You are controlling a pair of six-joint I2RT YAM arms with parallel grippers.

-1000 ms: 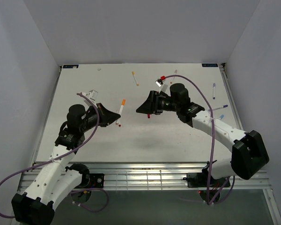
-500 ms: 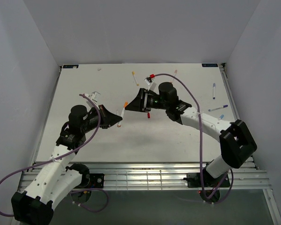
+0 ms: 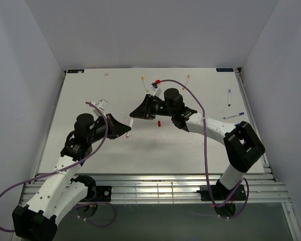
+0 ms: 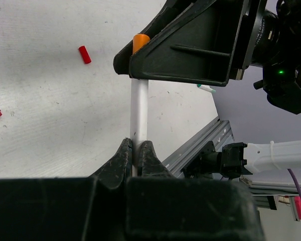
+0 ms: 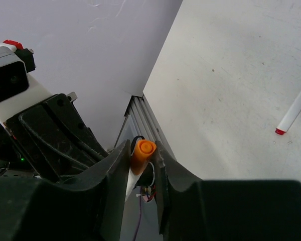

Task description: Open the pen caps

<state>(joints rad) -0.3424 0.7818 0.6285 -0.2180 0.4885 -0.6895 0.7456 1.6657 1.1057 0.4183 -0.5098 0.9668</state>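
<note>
orange cap (image 5: 143, 149) sits on the far end of a white pen barrel (image 4: 139, 108) that is held up off the table (image 3: 190, 145), between the two arms and nearer the left one. the cap is still seated on the barrel, so this pen is not yet open. the left gripper (image 4: 136, 150) is clenched tight on the lower part of the barrel. the right gripper (image 5: 141, 150) has its fingers closed in against both sides of the cap and looks to be pinching it. the pen looks set up for a pull-apart that has not happened. a loose red cap (image 4: 84, 54) lies on the table near the grippers and well apart from any barrel, so at least one pen appears to be done. further back, an orange-capped pen (image 3: 144, 84) lies near the far edge. a purple-capped pen (image 3: 229, 96) and a blue-capped pen (image 3: 234, 116) lie off to the right. all three seem to have their caps on, though they are small in the overhead view. by my reckoning most of the job remains.
</note>
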